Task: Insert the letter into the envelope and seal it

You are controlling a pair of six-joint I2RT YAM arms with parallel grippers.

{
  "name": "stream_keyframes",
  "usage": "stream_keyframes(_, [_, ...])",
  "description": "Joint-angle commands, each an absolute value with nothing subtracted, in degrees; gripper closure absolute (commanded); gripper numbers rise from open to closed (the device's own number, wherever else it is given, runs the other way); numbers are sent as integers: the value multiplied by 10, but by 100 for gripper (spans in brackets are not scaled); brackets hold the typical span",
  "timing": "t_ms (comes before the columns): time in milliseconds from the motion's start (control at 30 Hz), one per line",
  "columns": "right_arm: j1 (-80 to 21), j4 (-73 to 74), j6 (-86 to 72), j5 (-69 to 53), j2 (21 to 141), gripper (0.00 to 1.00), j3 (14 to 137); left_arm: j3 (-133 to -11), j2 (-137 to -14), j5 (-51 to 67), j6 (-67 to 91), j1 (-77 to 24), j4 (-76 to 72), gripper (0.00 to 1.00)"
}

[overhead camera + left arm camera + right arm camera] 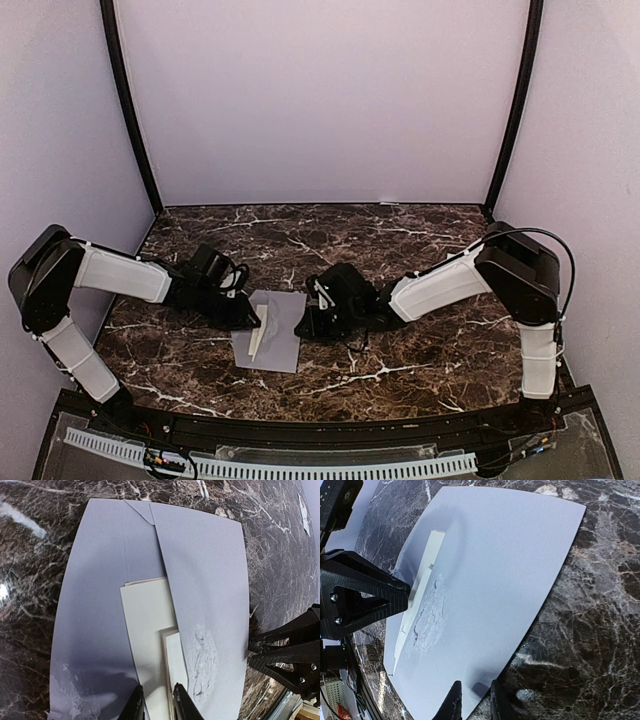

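The left gripper (156,701) has its two black fingers part open astride the near end of the cream-coloured folded paper letter (147,630), ready to pinch it so the sheet can be steered rather than merely pushed. The right part of that letter lies under the raised upper layer of the flat grey-lavender rectangular paper envelope (205,580), while the left part is uncovered, so my judgement is that the insertion is partway done and sealing has not begun. The envelope lies on the dark brown, white-veined marble-patterned tabletop (420,240), about midway across it and towards the near side, between the two arms. At its right edge the right gripper (473,701) is narrowed onto the paper, the edge running between its fingers. It is not yet a pinch, but the reason seems plain: it is to anchor the envelope and lift the upper layer a little, which bows in the right wrist view, so the mouth gapes towards the left, where the letter enters. The grippers face each other across the envelope, left one feeding, right one bracing. The risk is that the letter's corner snags inside, or the envelope slides right if the pinch slips.
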State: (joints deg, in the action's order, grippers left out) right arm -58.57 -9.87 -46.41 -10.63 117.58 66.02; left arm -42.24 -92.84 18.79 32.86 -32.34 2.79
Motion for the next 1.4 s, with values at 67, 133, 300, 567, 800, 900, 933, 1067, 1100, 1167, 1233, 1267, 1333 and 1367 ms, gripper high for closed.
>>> stream_keyframes(67, [-591,-79,-465,-111,1202,83,668,-405,-940,218,334,-323,21,80])
stream_keyframes(133, [-591,-79,-465,-112,1204,83,669,-404,-943,225,335,-323,18,81])
stream_keyframes(300, [-591,-77,-465,-113,1206,84,672,-403,-945,233,338,-323,15,83])
stream_keyframes(567, [-591,-77,-465,-113,1207,85,672,-396,-946,250,346,-323,2,87])
stream_keyframes(800, [-592,-67,-463,-100,1190,85,669,-403,-911,225,344,-323,13,87])
stream_keyframes(900, [-591,-55,-460,-90,1175,84,668,-405,-889,214,342,-323,22,85])
stream_keyframes(933, [-591,-53,-459,-87,1170,83,668,-407,-876,211,341,-323,25,83])
stream_keyframes(1067, [-591,-44,-458,-83,1149,80,665,-410,-849,205,342,-323,43,77])
stream_keyframes(1100, [-591,-42,-458,-83,1144,79,664,-409,-846,204,343,-323,48,76])
stream_keyframes(1167, [-591,-40,-459,-83,1137,77,662,-405,-841,203,347,-323,53,74])
stream_keyframes(1233, [-590,-41,-461,-88,1130,75,658,-398,-842,204,351,-323,52,69])
stream_keyframes(1267, [-591,-45,-463,-91,1128,74,654,-395,-843,204,353,-323,48,68])
stream_keyframes(1333, [-592,-54,-469,-97,1126,73,643,-387,-848,209,357,-323,40,66])
stream_keyframes(1367, [-592,-59,-473,-100,1126,72,637,-383,-852,215,359,-323,37,65])
